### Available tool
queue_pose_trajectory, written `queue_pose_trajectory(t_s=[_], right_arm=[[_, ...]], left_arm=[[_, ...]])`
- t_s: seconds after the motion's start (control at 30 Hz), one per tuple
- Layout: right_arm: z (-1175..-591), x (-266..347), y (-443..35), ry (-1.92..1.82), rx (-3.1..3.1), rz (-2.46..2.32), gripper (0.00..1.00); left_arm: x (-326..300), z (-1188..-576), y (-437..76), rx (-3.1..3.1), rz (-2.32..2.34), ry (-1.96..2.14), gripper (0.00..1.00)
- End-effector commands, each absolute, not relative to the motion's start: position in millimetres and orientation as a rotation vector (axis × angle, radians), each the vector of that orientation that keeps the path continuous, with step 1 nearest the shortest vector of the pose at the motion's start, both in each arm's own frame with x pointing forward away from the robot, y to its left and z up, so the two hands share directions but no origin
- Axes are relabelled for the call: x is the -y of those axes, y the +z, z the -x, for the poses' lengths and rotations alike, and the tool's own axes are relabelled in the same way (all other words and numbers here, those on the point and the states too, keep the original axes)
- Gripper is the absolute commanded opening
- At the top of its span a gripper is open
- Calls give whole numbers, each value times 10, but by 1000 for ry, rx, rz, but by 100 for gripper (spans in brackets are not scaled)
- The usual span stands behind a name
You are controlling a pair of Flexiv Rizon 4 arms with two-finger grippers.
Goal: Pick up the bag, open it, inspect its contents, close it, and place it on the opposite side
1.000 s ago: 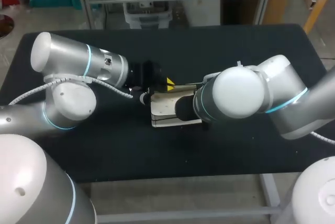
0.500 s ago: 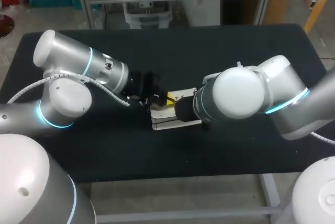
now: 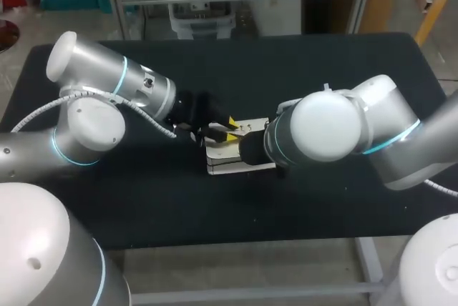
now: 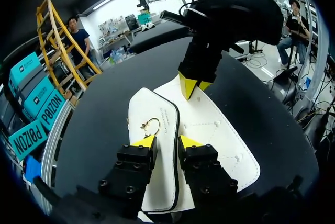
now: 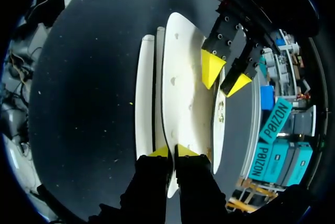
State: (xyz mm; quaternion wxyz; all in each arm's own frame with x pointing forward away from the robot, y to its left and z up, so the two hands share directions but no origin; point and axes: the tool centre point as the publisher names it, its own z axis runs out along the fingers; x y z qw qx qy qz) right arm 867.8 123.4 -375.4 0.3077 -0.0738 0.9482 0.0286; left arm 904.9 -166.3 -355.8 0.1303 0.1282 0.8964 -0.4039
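A white bag (image 3: 227, 161) with black edging lies flat in the middle of the black table. Its flap edge (image 4: 176, 145) runs between the parted fingers of my left gripper (image 4: 166, 141), which stands open over it, near a small gold clasp ring (image 4: 152, 125). In the head view the left gripper (image 3: 227, 126) is at the bag's far left corner. My right gripper (image 5: 171, 152) is shut on the opposite edge of the bag (image 5: 180, 93), its yellow tips (image 4: 191, 84) pinching the white panel. The right forearm hides that gripper in the head view.
The black table (image 3: 322, 70) has bare surface all around the bag. Both arms meet over the middle, with the bulky right wrist (image 3: 325, 127) covering the bag's right part.
My left gripper has come down and forward onto the bag's flap edge, and its fingers have parted. The right arm and its grip have not moved.
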Motion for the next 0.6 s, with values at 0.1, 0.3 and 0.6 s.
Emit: queue_pose_trajectory(t_s=[0.1, 0.3, 0.6], right_arm=[[-8685, -1242, -3776, 77, -2504, 195, 0], [-8685, -1242, -3776, 77, -2504, 195, 0], [-8685, -1242, -3776, 77, -2504, 195, 0]], left_arm=[[1620, -9013, -3481, -2569, -378, -1188, 31], [1635, -9011, -3468, -2556, -402, -1211, 0], [1636, -8882, -3771, -2682, -431, -1168, 0]])
